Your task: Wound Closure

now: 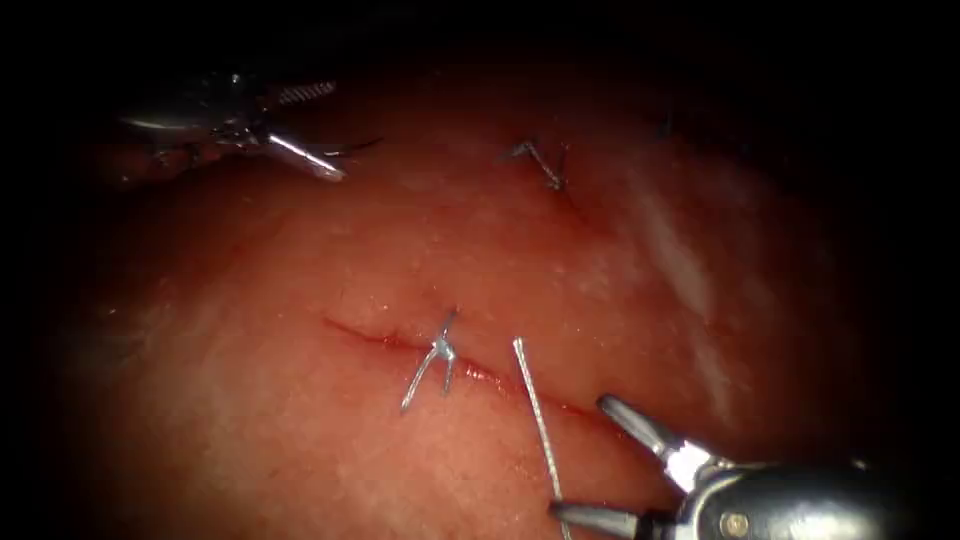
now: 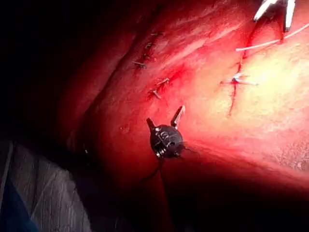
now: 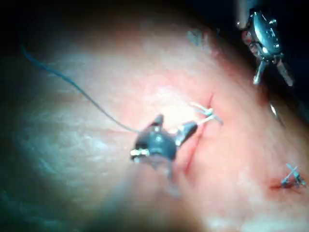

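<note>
Clearly the thread (image 1: 538,412) is the thing to handle here: a fine, limp, braided-looking strand that would likely slip or fray under a hard pinch, so a flat hold a little way back from its free end looks safest. It runs up from the picture's bottom edge, past the tip of the right tool's lower jaw, to a loose end just beside the cut (image 1: 400,343), on its right-hand stretch. The right tool's jaws stand wide apart, the lower one's tip at the strand and the upper one well off to its right, and I cannot tell whether the lower one touches it; they clamp nothing. A tied stitch (image 1: 440,352) with two cut ends sits across the cut, and another stitch (image 1: 545,165) lies farther back on the tissue (image 1: 300,440). The tissue looks soft, wet and easy to tear. The left tool (image 1: 310,158) hovers well apart at the far left, jaws parted, with a thin dark sliver beside them; whether that is the needle I cannot tell.
</note>
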You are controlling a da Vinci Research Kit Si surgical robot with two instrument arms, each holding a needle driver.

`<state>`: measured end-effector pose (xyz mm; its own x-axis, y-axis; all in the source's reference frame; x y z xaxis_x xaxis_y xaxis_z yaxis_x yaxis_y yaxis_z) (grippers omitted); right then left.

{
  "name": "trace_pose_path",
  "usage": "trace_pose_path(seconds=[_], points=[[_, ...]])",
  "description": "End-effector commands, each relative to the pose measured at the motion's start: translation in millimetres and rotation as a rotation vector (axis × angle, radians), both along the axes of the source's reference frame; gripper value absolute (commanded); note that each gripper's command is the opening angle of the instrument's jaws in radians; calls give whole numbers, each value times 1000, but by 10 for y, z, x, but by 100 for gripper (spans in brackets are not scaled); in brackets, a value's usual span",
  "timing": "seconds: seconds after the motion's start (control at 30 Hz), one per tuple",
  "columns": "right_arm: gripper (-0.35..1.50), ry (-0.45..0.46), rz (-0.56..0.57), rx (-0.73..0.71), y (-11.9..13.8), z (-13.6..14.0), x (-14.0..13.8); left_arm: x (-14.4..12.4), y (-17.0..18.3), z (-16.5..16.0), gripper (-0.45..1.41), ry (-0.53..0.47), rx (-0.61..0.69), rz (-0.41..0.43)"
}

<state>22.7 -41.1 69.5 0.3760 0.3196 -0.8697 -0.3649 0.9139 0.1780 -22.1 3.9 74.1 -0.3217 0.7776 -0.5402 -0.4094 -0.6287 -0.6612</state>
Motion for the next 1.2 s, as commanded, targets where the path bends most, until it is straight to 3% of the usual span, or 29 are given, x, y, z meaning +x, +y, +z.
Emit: trace_pose_path(seconds=[0.03,0.17,0.27,0.4,0.63,0.77,0.97,1.0,1.07,1.1,1.2], points=[[129,2,-1,0,-3,4,7,-4,4,11,32,-1,17,-11],[129,2,0,-1,-3,3,8,2,6,32,22,13,108,-40],[129,2,0,0,-4,3,8,2,6,36,25,43,120,-19],[129,0,-2,1,-4,3,8,-2,3,45,59,131,138,30],[129,0,-6,2,-4,3,8,-5,6,51,57,295,159,98],[129,0,-6,2,-4,3,8,-6,5,57,37,314,171,126],[129,0,-5,2,-4,3,9,-8,-2,70,30,336,195,206],[129,-2,-7,3,-4,2,9,-9,-2,72,22,345,195,224],[129,0,-9,4,-4,2,9,-8,-2,72,-28,340,179,260],[129,0,-9,4,-4,2,9,-8,-2,72,-45,336,172,273],[129,0,-9,4,-5,2,9,-6,1,65,-45,319,135,311]])
